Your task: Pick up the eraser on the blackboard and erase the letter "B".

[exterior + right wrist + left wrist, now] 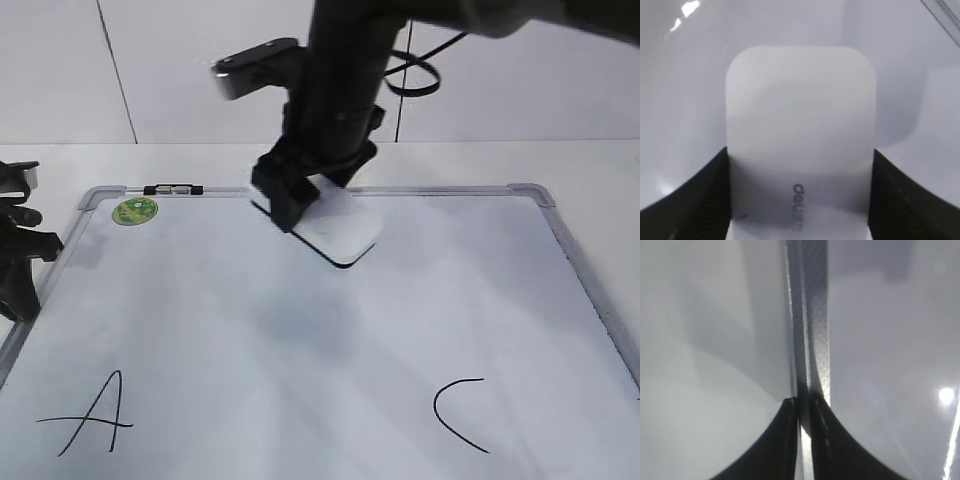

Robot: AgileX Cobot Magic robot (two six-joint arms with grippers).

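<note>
The blackboard (300, 340) is a white board in a grey frame, lying flat. My right gripper (300, 205) reaches across to the board's top middle and is shut on the eraser (345, 235), a flat white block with a dark base. In the right wrist view, the black fingers (800, 155) press both sides of the eraser (800, 100). The eraser is held above the board. No letter "B" shows; the space between "A" (90, 415) and "C" (458, 412) is blank. My left gripper (25, 250) is shut (802, 400) over the board's left frame (815, 340).
A round green sticker (134, 211) sits at the board's top left corner. A dark clip (172, 189) is on the top frame. White table surrounds the board, with a white wall behind. A black cable (415, 75) hangs behind the right arm.
</note>
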